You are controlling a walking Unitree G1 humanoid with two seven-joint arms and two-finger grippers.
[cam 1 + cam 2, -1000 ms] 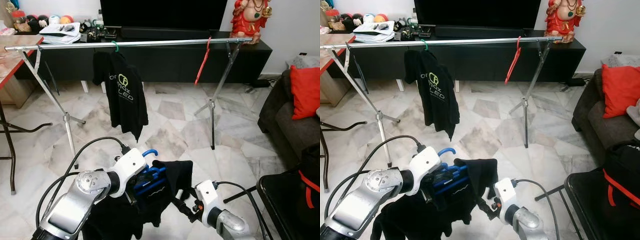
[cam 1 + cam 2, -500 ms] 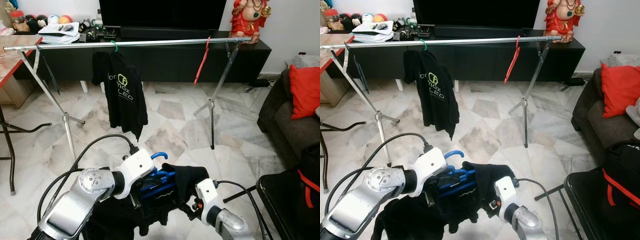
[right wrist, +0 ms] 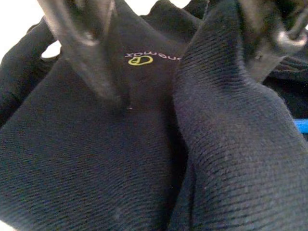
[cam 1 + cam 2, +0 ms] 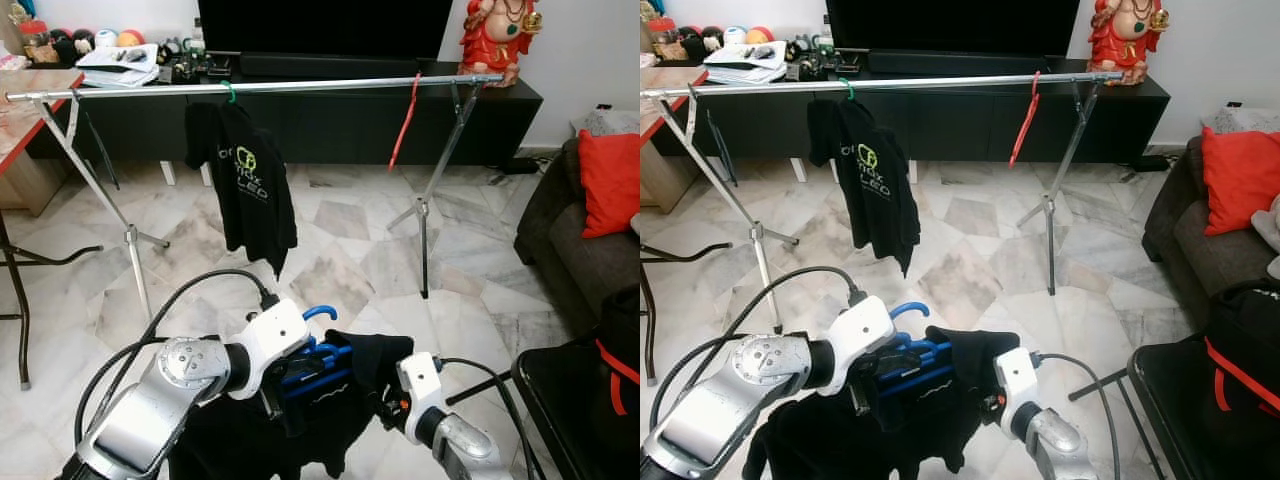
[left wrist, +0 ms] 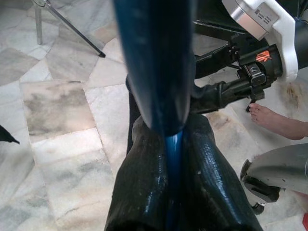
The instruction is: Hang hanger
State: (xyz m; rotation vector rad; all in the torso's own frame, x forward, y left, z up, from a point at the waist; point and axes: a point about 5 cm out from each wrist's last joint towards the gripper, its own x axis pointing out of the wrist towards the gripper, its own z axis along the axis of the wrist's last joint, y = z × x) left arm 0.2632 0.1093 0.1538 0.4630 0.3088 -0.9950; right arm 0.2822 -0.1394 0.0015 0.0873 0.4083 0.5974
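Observation:
My left gripper point(image 4: 300, 365) is shut on a blue hanger point(image 4: 318, 357), held low in front of me; its fingers point(image 5: 144, 178) clamp the blue bar point(image 5: 159, 62). A black shirt point(image 4: 372, 352) is draped over the hanger and sags below it. Pressed against this shirt from the right is my right gripper point(image 4: 384, 406), its fingers point(image 3: 89, 57) spread, with a fold of black cloth point(image 3: 226, 125) rising between them. Further off stands a silver rail point(image 4: 300, 86). It carries a black T-shirt point(image 4: 250, 190) on a green hanger point(image 4: 231, 93) and a bare red hanger point(image 4: 403, 125).
The rail's splayed legs point(image 4: 425, 240) stand on the marble floor. Behind it runs a black TV console point(image 4: 330, 115). A sofa with a red cushion point(image 4: 610, 180) is at the right, a black chair point(image 4: 575, 400) at lower right, a table point(image 4: 30, 95) at left. A person's foot point(image 5: 279, 122) is close by.
My left gripper has carried the blue hanger and shirt a little right and back. The right gripper has stayed against the cloth. The T-shirt on the rail has swung slightly.

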